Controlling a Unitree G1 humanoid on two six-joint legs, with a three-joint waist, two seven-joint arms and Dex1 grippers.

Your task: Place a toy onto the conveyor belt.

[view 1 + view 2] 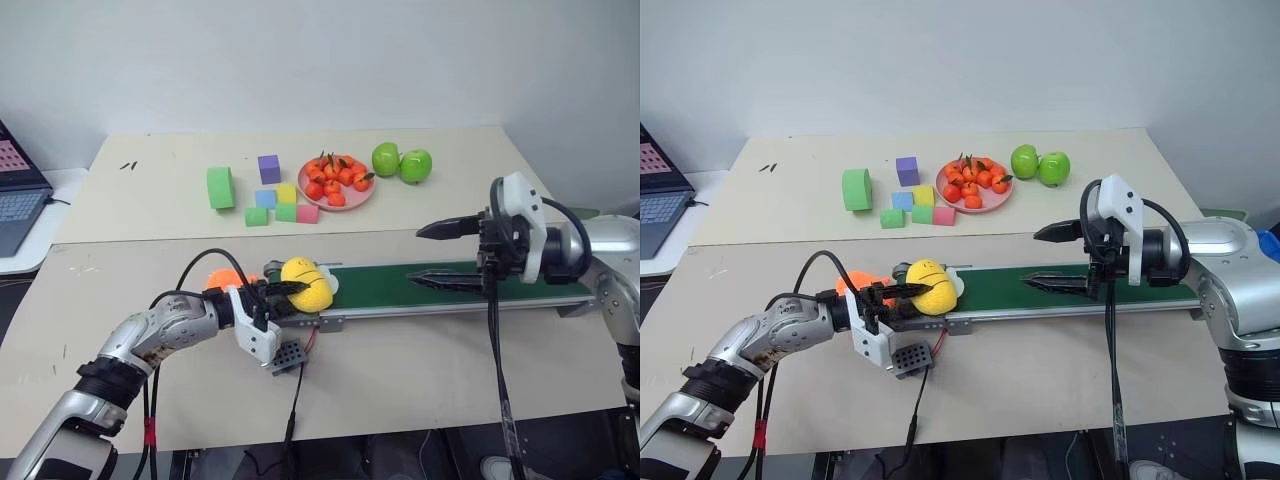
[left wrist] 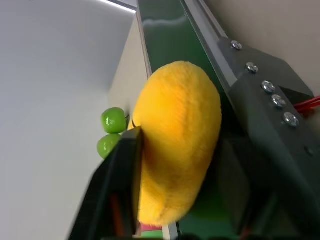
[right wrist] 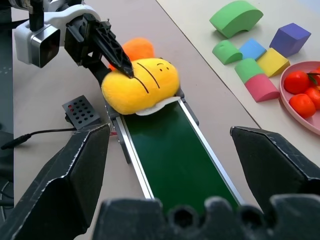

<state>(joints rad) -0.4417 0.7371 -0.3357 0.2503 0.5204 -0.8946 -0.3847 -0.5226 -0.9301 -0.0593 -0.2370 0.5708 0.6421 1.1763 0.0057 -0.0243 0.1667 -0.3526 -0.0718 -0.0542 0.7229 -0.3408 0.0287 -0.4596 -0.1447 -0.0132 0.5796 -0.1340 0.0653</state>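
Observation:
The yellow plush toy (image 1: 308, 285) lies on the left end of the dark-green conveyor belt (image 1: 420, 283), its white tag resting on the belt. My left gripper (image 1: 290, 298) reaches in from the left with its jaws open around the toy. Its upper finger (image 3: 112, 47) touches the top of the toy, and the lower one is hidden behind the toy. Over the middle of the belt my right gripper (image 1: 432, 256) hangs open with nothing between its fingers, pointing left toward the toy.
An orange plush (image 1: 228, 279) sits just behind the left gripper. A small grey control box (image 1: 287, 356) lies in front of the belt's left end. Farther back are foam blocks (image 1: 265, 195), a pink plate (image 1: 350, 204) of small fruit and two green apples (image 1: 401, 162). A laptop (image 1: 15, 200) stands at far left.

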